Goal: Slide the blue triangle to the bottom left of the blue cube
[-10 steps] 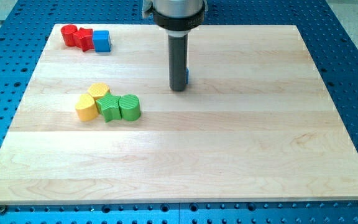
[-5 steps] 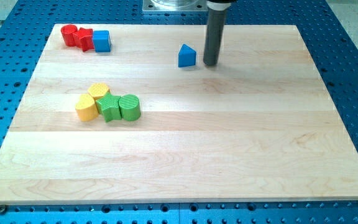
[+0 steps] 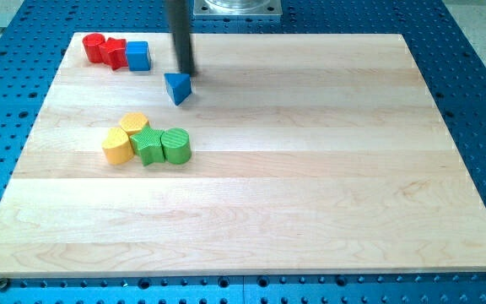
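Observation:
The blue triangle point(image 3: 177, 88) lies on the wooden board, to the right of and below the blue cube point(image 3: 137, 56), a short gap apart. The blue cube sits near the board's top left corner. My tip point(image 3: 185, 73) stands just above the triangle's upper right edge, touching or nearly touching it. The dark rod rises from there out of the view's top.
A red block point(image 3: 115, 52) sits touching the blue cube's left side, with a red cylinder to the block's left. Two yellow blocks point(image 3: 118, 146) point(image 3: 133, 124), a green star-like block point(image 3: 148, 148) and a green cylinder point(image 3: 176, 145) cluster at the board's left middle.
The blue triangle has slid left and slightly down, from the board's top middle towards the blue cube. My tip has moved left from the triangle's right side to above it.

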### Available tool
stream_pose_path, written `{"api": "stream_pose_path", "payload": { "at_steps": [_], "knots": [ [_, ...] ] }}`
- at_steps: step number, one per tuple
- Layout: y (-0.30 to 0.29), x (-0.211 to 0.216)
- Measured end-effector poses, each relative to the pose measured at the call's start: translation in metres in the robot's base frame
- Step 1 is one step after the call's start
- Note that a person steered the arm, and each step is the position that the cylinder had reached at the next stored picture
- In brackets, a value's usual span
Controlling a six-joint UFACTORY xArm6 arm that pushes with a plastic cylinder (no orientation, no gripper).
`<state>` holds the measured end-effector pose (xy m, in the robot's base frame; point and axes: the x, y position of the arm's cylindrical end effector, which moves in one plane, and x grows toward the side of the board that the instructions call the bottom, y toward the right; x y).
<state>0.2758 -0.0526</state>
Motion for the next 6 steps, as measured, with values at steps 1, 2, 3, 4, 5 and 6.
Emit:
{"api": "stream_pose_path", "payload": {
  "at_steps": [1, 2, 3, 4, 5, 6],
  "knots": [
    [0.046, 0.036],
    [-0.002, 0.080],
    [-0.054, 0.075],
    [-0.075, 0.045],
    [-0.089, 0.040],
    [-0.110, 0.040]
  ]
}}
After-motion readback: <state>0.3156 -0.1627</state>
